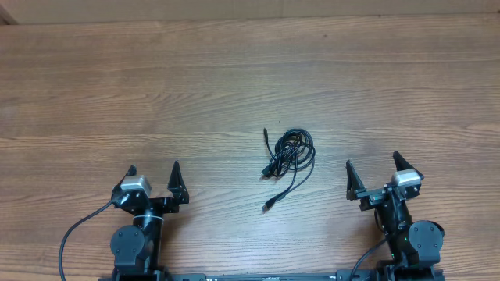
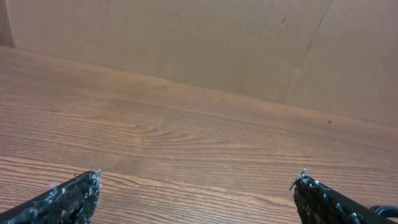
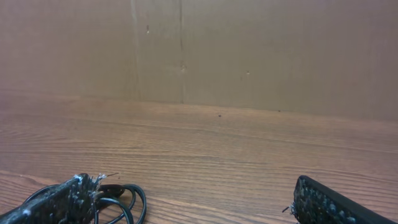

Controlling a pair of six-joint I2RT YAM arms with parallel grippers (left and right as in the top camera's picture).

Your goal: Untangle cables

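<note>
The cables (image 1: 287, 154) lie as one tangled black bundle on the wooden table (image 1: 234, 86), near the middle and slightly right. One plug end points up-left and another trails down-left toward the front. My left gripper (image 1: 153, 173) is open and empty at the front left, well apart from the bundle. My right gripper (image 1: 372, 165) is open and empty at the front right, a short way right of the bundle. In the right wrist view the cable loops (image 3: 124, 199) show at the lower left beside the left finger. The left wrist view shows only bare table between the fingers (image 2: 198, 186).
A brown cardboard wall (image 3: 249, 50) stands along the table's far edge. Thick black wires (image 1: 74, 234) run from the arm bases at the front edge.
</note>
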